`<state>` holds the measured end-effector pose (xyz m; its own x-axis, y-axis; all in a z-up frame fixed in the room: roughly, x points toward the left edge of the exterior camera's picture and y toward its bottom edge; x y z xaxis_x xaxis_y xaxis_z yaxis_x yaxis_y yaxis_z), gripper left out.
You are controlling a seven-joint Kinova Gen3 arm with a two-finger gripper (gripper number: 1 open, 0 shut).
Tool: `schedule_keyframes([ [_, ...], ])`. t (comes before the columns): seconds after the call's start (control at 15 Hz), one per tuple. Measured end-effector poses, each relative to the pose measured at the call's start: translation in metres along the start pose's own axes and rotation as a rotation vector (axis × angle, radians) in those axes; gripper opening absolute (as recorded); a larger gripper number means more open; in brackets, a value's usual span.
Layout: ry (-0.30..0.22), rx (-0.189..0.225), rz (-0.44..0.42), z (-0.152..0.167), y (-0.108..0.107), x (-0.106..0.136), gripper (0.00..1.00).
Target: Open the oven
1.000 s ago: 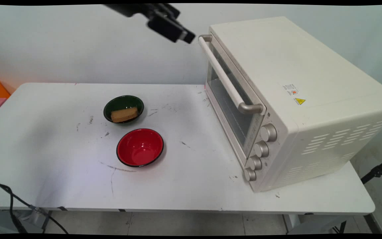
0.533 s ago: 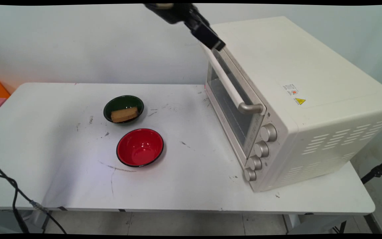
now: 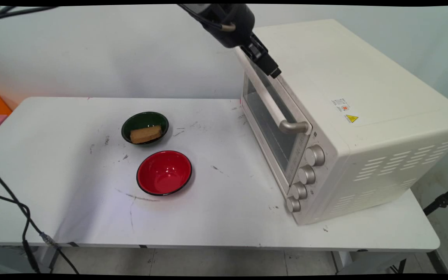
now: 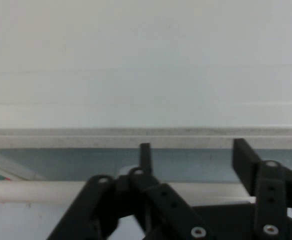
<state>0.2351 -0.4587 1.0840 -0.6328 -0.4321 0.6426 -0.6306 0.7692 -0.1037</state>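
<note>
Hung with end effector (image 3: 273, 71) open, fingers (image 4: 244, 158) spread, at the door top of the toaster oven (image 3: 348, 116), three o'clock on the desk (image 3: 72, 202), squarely over the white handle (image 3: 275, 105). Toward nine o'clock, green bowl (image 3: 130, 118) with bread (image 3: 145, 134), and red bowl (image 3: 164, 173).

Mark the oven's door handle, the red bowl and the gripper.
door handle (image 3: 274, 105), main view, on the white bar's middle.
red bowl (image 3: 164, 172), main view, on its inner bottom.
gripper (image 4: 191, 150), hand view, midway between the two black fingertips.
</note>
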Motion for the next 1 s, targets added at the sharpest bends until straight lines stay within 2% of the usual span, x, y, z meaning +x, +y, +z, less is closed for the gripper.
schedule_keyframes([
  [1.0, -0.082, -0.038, 0.044, 0.038, 0.001, 0.005, 0.00],
])
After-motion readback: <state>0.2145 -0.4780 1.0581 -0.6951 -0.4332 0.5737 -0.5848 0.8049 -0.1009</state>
